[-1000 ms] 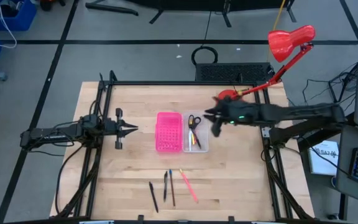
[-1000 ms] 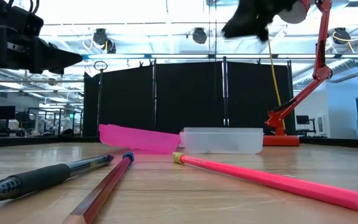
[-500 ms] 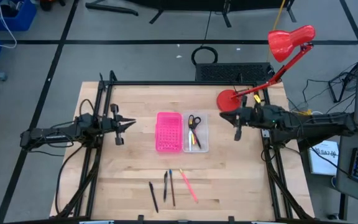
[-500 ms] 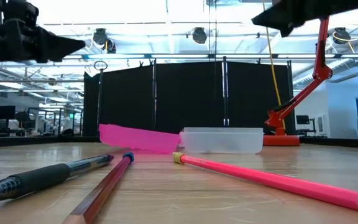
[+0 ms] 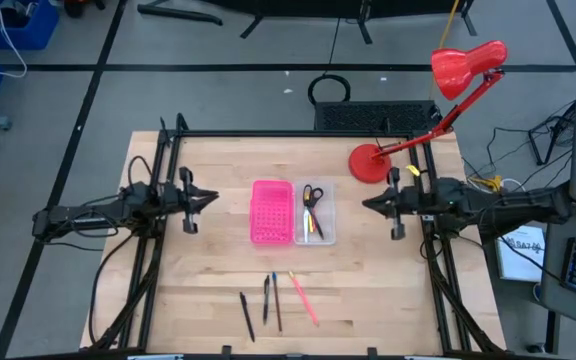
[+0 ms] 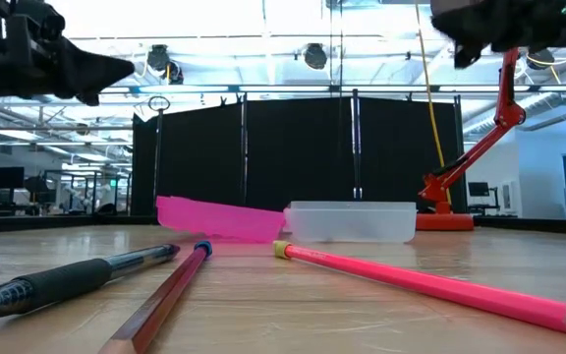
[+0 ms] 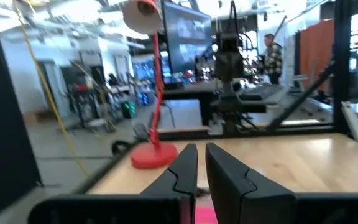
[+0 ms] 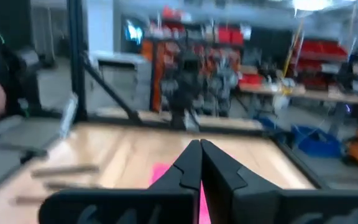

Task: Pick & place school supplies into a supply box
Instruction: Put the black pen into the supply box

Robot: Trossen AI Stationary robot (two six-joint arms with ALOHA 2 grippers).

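Note:
The clear supply box (image 5: 325, 226) lies mid-table, also low in the low view (image 6: 352, 221). Inside it are black-handled scissors (image 5: 312, 195) and a few pens (image 5: 309, 226). A pink pencil (image 5: 303, 298) and three dark pens (image 5: 266, 302) lie flat near the table's near edge. In the low view the pencil (image 6: 421, 280) and pens (image 6: 67, 277) lie close in front. My left gripper (image 5: 213, 197) hovers slightly open to the left of the pink panel. My right gripper (image 5: 366, 203) hovers shut to the right of the box. Both are high above the wood (image 6: 116, 69) (image 6: 460, 44).
A bright pink perforated panel (image 5: 272, 212) sits against the box's left side and looks tilted in the low view (image 6: 214, 218). A red desk lamp's base (image 5: 368, 163) stands at the far right. Bare wood lies between the box and the loose pens.
My right gripper has drawn back from beside the box's far right corner toward the table's right edge, staying high, and has closed. My left gripper has risen a little and stayed to the left of the pink panel. Nothing on the table has moved.

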